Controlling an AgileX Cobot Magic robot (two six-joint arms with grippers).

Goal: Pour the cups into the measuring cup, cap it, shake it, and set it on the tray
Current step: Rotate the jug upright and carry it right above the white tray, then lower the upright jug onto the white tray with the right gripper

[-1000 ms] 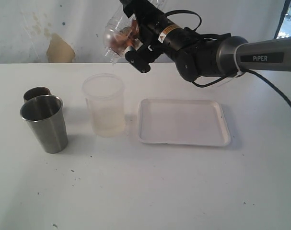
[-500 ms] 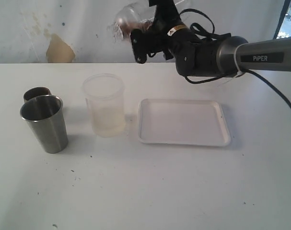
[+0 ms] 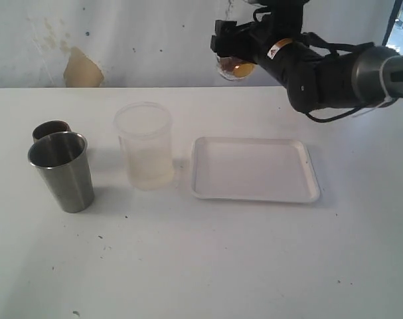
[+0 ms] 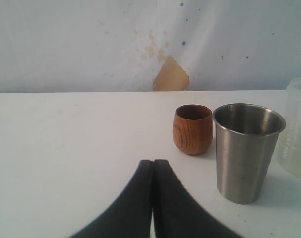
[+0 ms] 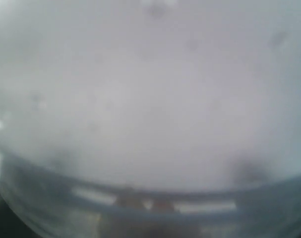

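Exterior view: the right claw (image 3: 233, 48) is in the upper right of the frame, above the bench (image 3: 188, 266) and in front of the back wall. It is clamped on the clear measuring cup (image 3: 236, 68), which is off the bench. The cup's rounded end pokes out just below the black fingers and shows an amber-brown glow inside. The white tray (image 3: 254, 194) lies bare at centre right, below the claw and well apart from it. Just to its left stands the frosted tub (image 3: 145, 146), which looks empty. At the left stands the steel tumbler (image 3: 62, 171), and the brown cup (image 3: 50, 129) peeks out behind it, touching or nearly so. What these two hold cannot be seen from here.

Left wrist view: the left claw (image 4: 152, 198) has its two dark fingers pressed together and grips nothing. Beyond it the brown cup (image 4: 192, 129) and the steel tumbler (image 4: 247, 151) stand upright side by side, clear of the claw. The tumbler's inner wall looks bare metal, but its bottom is hidden. An edge of the frosted tub (image 4: 299, 129) shows beside the tumbler.

Right wrist view: a blurred, misty see-through surface fills the frame. It is the measuring cup (image 5: 150, 124), hard against the lens, and no contents can be made out.
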